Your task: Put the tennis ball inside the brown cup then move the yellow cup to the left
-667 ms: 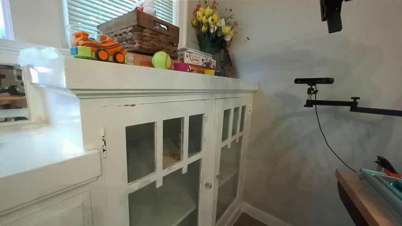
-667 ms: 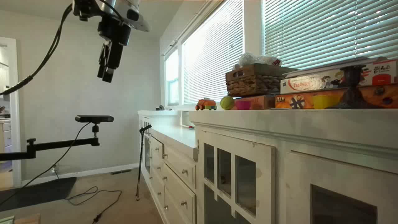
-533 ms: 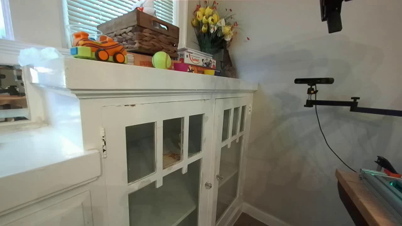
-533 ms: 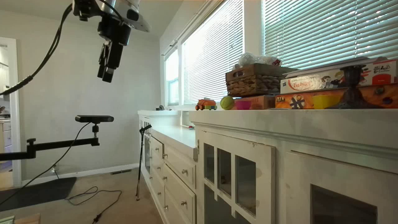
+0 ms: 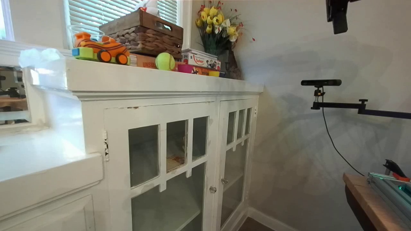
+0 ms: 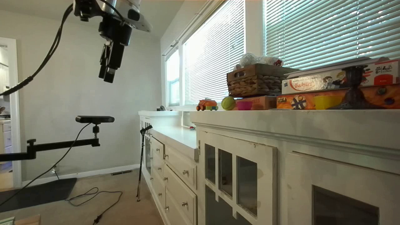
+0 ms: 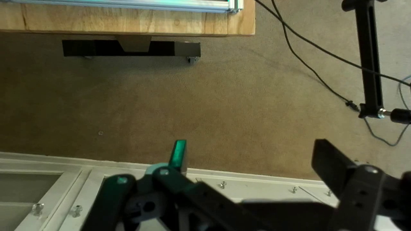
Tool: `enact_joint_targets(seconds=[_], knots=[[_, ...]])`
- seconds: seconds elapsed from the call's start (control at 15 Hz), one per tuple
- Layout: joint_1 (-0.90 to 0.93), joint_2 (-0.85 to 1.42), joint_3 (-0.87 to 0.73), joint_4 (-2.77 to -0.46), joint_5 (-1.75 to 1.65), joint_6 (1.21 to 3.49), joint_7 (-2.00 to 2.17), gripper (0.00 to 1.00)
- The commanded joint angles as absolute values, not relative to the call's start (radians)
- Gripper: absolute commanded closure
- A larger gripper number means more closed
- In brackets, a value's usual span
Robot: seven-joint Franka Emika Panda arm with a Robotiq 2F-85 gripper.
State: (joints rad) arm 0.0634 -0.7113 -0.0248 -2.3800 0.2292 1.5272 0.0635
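Since a moment ago the gripper [image 7: 249, 148] has hardly moved, and the things on top of the white desk lie as they were. Its jaws stand wide apart in the wrist view, brown carpet [image 7: 244, 112] and the desk's front showing through the gap, and they hang well apart from everything on the desk. The tennis ball [image 5: 165, 61] rests on the desk between the orange toy truck [image 5: 106, 48] and the pink cup [image 5: 185, 68]; the yellow cup [image 6: 327, 102] sits farther right in both exterior views. "Twister" can be read on a white box [image 6: 312, 84], with "6+" farther right. A cardboard box [image 5: 147, 61] behind the ball shows letters starting "UNS", the rest unclear. Print on the orange box [image 6: 309, 95] is too small to read.
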Motion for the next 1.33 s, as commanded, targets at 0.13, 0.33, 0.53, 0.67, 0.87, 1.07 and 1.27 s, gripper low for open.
enact_joint_targets(seconds=[0.13, 0.33, 0.53, 0.67, 0.87, 1.07, 1.27], knots=[[-0.010, -0.626, -0.045, -2.415, 0.212, 1.880, -0.017, 0.00], [-0.006, -0.534, -0.067, -2.401, 0.228, 2.091, -0.061, 0.00], [0.014, -0.446, -0.075, -2.358, 0.233, 2.242, -0.103, 0.00], [0.028, -0.399, -0.069, -2.320, 0.228, 2.314, -0.122, 0.00], [0.051, -0.346, -0.059, -2.259, 0.222, 2.364, -0.144, 0.00], [0.045, -0.371, -0.056, -2.283, 0.222, 2.349, -0.118, 0.00], [0.043, -0.371, -0.058, -2.286, 0.222, 2.349, -0.118, 0.00]])
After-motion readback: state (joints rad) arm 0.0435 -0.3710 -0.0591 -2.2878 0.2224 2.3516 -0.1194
